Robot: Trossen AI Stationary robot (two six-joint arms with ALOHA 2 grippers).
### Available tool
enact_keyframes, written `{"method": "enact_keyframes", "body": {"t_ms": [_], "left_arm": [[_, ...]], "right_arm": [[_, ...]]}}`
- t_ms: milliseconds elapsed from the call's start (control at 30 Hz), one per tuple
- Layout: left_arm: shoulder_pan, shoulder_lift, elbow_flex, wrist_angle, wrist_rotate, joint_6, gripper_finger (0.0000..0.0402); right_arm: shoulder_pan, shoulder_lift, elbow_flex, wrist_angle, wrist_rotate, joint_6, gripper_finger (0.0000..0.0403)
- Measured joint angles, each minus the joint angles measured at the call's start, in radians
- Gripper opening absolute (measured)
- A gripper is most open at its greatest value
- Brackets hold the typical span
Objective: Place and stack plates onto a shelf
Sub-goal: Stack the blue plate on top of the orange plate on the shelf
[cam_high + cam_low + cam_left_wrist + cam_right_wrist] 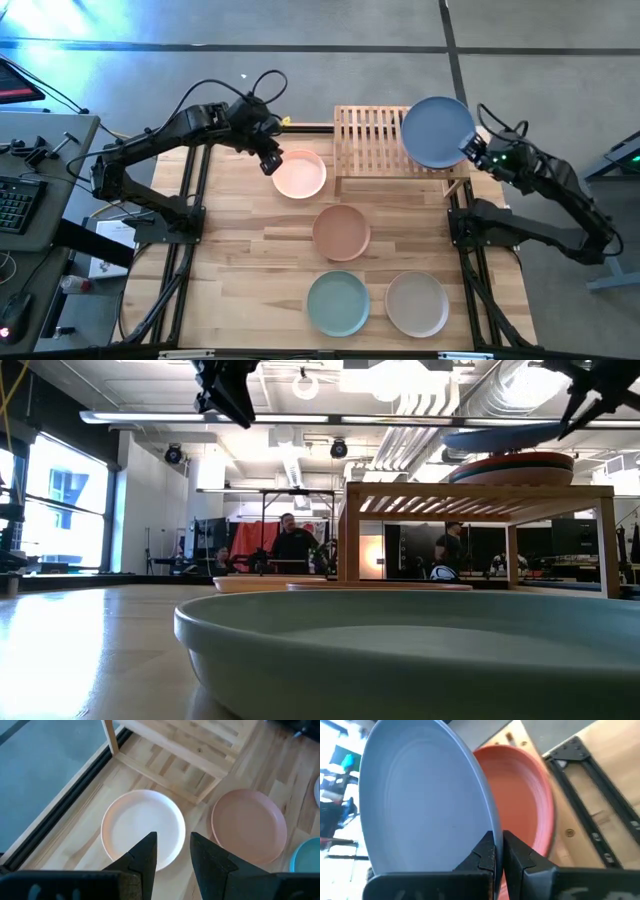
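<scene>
Right wrist view shows the right tool [498, 851] clenched on the rim of the light blue plate [425, 800], a stiff, seemingly light, smooth disc best pinched at its edge, above the shelf [372, 140].

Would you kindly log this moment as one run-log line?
right gripper: shut on light blue plate, above stack on shelf | left gripper: open, over pale pink plate | table: four plates

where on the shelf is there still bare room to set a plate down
The shelf's left half is bare slats, beside the pink plate. Its right half is crowded: the right gripper holds the blue plate over a stack there, the red plate on top. The left gripper hovers open over the pink plate.
</scene>
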Motion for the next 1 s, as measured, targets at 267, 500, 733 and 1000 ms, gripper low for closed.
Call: {"method": "enact_keyframes", "body": {"t_ms": [267,500,733,1000], "left_arm": [[0.0,0.0,0.0,0.035,0.0,-0.001,0.0104],[0.0,0.0,0.0,0.035,0.0,-0.004,0.0104],[0.0,0.0,0.0,0.034,0.0,-0.003,0.0104],[0.0,0.0,0.0,0.034,0.0,-0.003,0.0104]], "right_arm": [[-0.001,0.001,-0.064,0.006,0.039,0.061,0.0],[-0.001,0.001,-0.064,0.003,0.061,0.062,0.0],[-0.001,0.002,-0.064,0.004,0.073,0.066,0.0016],[-0.001,0.002,-0.064,0.004,0.104,0.069,0.0089]]}}
